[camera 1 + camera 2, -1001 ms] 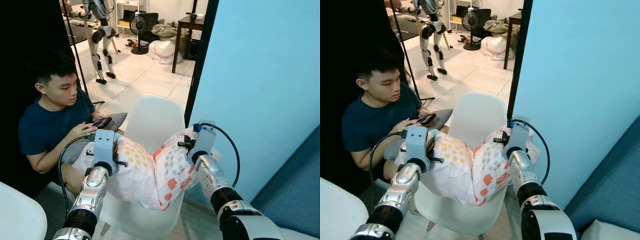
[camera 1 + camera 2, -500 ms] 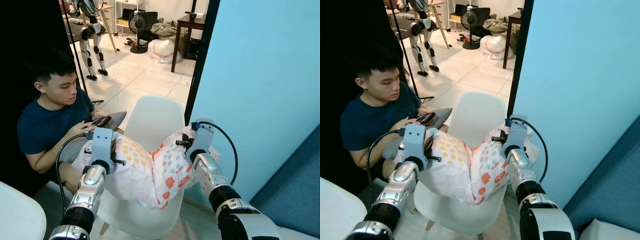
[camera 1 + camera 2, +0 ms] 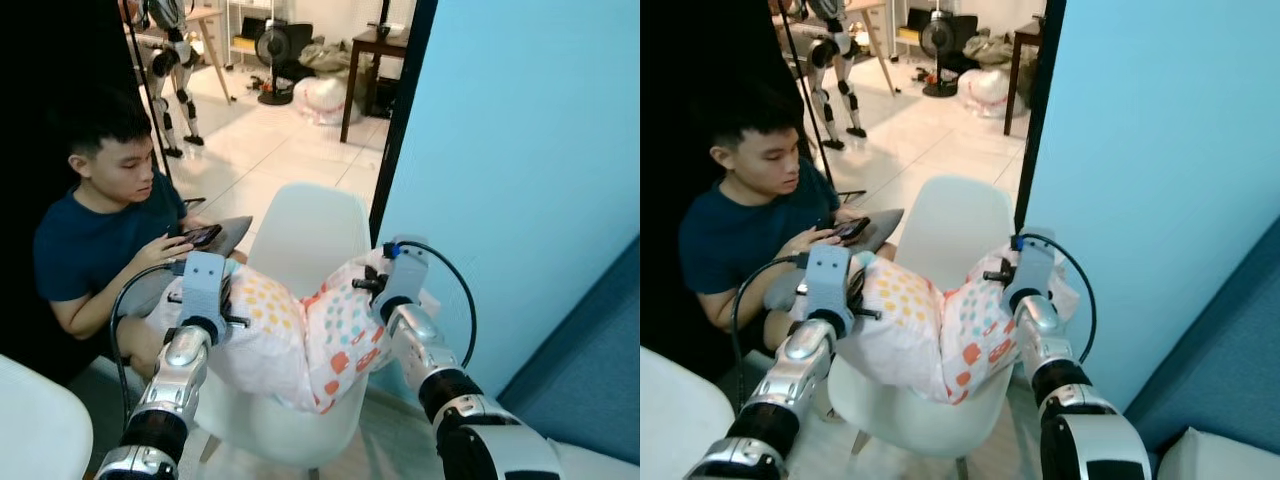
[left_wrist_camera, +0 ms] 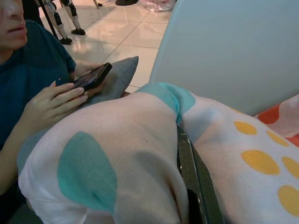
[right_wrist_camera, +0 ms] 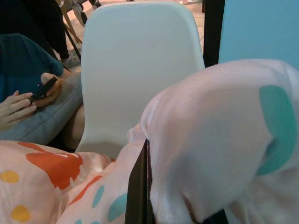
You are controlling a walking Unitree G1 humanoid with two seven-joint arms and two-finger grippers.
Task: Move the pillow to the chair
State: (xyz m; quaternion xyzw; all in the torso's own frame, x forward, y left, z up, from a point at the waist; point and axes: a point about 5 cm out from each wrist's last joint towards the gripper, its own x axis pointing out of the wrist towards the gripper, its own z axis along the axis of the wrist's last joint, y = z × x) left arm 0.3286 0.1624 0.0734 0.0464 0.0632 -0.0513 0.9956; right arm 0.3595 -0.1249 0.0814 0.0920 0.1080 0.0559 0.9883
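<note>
1. Left eye view: a soft, puffy pillow (image 3: 300, 335) of white cloth printed with yellow, orange and teal dots hung folded into a V between the two grippers, over the seat of a smooth, white moulded chair (image 3: 305, 235) with a rounded back. The left gripper (image 3: 222, 300) pinched the pillow's left end; the right gripper (image 3: 372, 288) pinched its right end. A person (image 3: 95, 225) in a dark blue shirt sat just left of the chair, holding a phone (image 3: 200, 236). A flat light-blue wall (image 3: 510, 170) stood to the right, and glossy pale floor tiles (image 3: 275, 150) lay beyond.

2. Right eye view: the pillow's sagging middle (image 3: 940, 350) hung low over the seat; whether it touched I could not tell.

3. Left wrist view: a black finger (image 4: 194, 182) lay pressed into bunched, finely woven cloth, clamped on it.

4. Right wrist view: a black finger (image 5: 138, 186) was buried in a gathered fold, gripping it before the chair back (image 5: 140, 70).
</note>
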